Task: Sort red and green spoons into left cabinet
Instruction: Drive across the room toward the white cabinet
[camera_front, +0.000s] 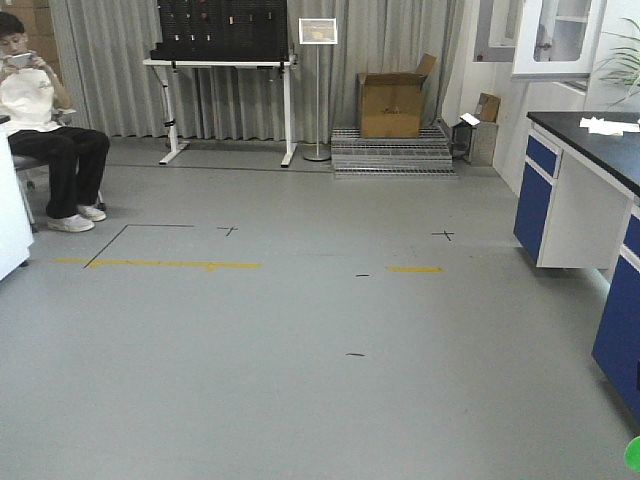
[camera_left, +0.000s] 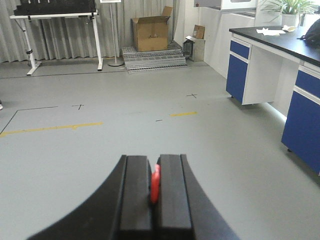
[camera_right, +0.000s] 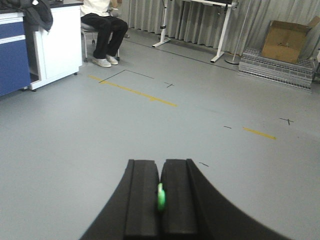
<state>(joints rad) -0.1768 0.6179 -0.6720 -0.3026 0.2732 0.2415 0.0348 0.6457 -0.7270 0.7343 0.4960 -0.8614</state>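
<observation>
Two spoons, both already in hand, one per arm. Your left gripper (camera_left: 154, 167) is closed on the red spoon (camera_left: 155, 184); only a thin red sliver shows, pinched between the black pads. Your right gripper (camera_right: 161, 172) is clamped on the green spoon (camera_right: 161, 196) the same way, with just a small green edge visible in the slit. The green blob in the lower right corner of the front view (camera_front: 632, 455) is probably that spoon's other end, but I can't tell for sure. The left cabinet is at the upper left of the right wrist view. You also see open grey floor (camera_front: 300, 380), a blue-fronted counter (camera_front: 560, 200) on the right, a seated person (camera_front: 45, 130) far left and a cardboard box (camera_front: 390, 100) at the back. So I'd judge this as the carry stage, with placing not yet started. Main risk is the grip: you can't see how much handle sits in either pinch, so a slim plastic spoon could pivot or slide out if the base jolts or an arm swings fast. The second risk is navigation, since turning the base toward the cabinet on the left could clip the counter corner or drift toward the person. The third risk is a long handle catching a shelf edge on the way in, if it sticks out at an angle you haven't checked.
</observation>
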